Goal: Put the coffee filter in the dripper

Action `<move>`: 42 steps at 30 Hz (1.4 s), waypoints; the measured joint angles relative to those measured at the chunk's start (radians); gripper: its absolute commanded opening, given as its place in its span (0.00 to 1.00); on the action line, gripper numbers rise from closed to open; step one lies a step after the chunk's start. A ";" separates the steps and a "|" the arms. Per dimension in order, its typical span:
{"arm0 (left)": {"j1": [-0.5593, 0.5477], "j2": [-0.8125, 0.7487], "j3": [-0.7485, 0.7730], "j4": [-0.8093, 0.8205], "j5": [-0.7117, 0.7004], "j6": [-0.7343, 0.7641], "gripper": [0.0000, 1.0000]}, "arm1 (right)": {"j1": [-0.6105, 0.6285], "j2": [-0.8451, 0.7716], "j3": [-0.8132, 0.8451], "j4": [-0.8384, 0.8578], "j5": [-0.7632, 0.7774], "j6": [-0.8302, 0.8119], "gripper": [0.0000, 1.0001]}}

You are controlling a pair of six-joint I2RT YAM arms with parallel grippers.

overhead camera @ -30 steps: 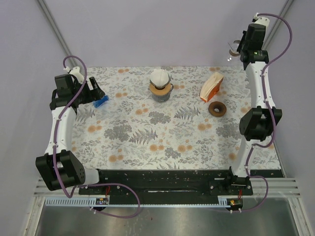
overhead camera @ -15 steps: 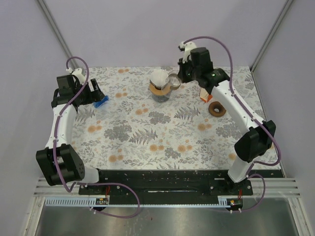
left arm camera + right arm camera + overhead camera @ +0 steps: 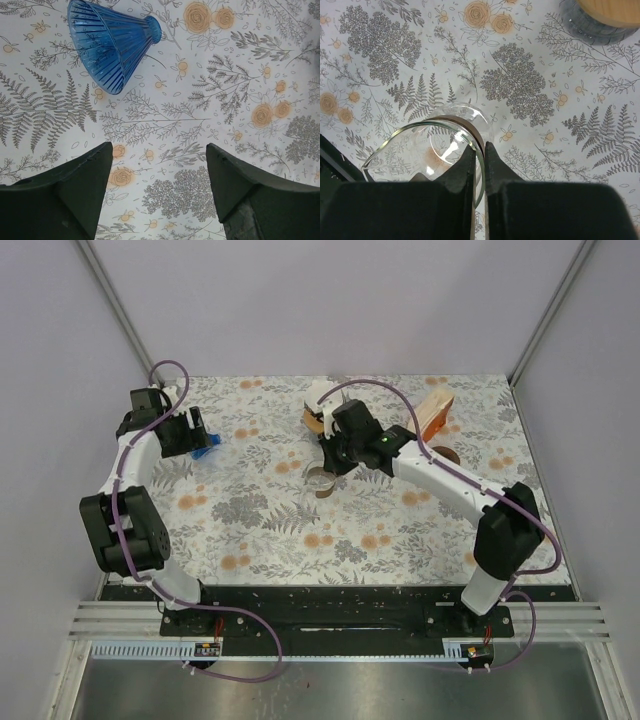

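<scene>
A blue ribbed glass dripper (image 3: 205, 449) lies on its side at the table's left; it also shows in the left wrist view (image 3: 112, 42). My left gripper (image 3: 196, 430) is open and empty, just short of it (image 3: 157, 150). My right gripper (image 3: 325, 472) is shut on the rim of a clear glass vessel (image 3: 435, 150) with a brown collar, low over the table's middle (image 3: 321, 483). The grey jar with a wooden top (image 3: 600, 17) stands just behind it. The white coffee filter on that jar is partly hidden behind my right arm.
An orange and white pack (image 3: 432, 412) lies at the back right. A brown ring (image 3: 447, 453) beside it is partly covered by my right arm. The flowered cloth (image 3: 300, 530) covers the table.
My right arm has swung from the far right corner across to the middle and come down with the glass vessel in front of the jar. My left gripper has shifted slightly towards the blue dripper.
</scene>
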 measured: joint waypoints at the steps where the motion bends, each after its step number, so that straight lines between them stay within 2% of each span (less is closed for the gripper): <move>1: 0.000 0.009 0.004 -0.003 -0.004 0.002 0.77 | 0.008 0.001 -0.011 0.010 0.008 0.004 0.00; 15: 0.000 0.168 0.081 -0.010 -0.060 0.010 0.69 | 0.075 0.063 -0.105 0.112 0.132 0.017 0.01; 24: -0.010 0.262 0.163 -0.007 -0.106 0.010 0.67 | 0.079 0.080 -0.101 0.121 0.141 0.004 0.37; 31: -0.022 0.314 0.201 0.010 -0.125 0.010 0.66 | 0.079 0.082 -0.059 0.092 0.117 -0.023 0.58; 37: -0.029 0.337 0.210 0.014 -0.127 0.013 0.65 | 0.073 0.006 -0.039 0.080 0.128 -0.052 0.83; 40: -0.030 0.340 0.214 0.014 -0.126 0.013 0.65 | 0.030 -0.063 -0.036 0.079 0.138 -0.031 0.88; 42: -0.030 0.340 0.217 0.014 -0.126 0.013 0.65 | -0.053 -0.109 -0.036 0.080 0.147 0.011 0.89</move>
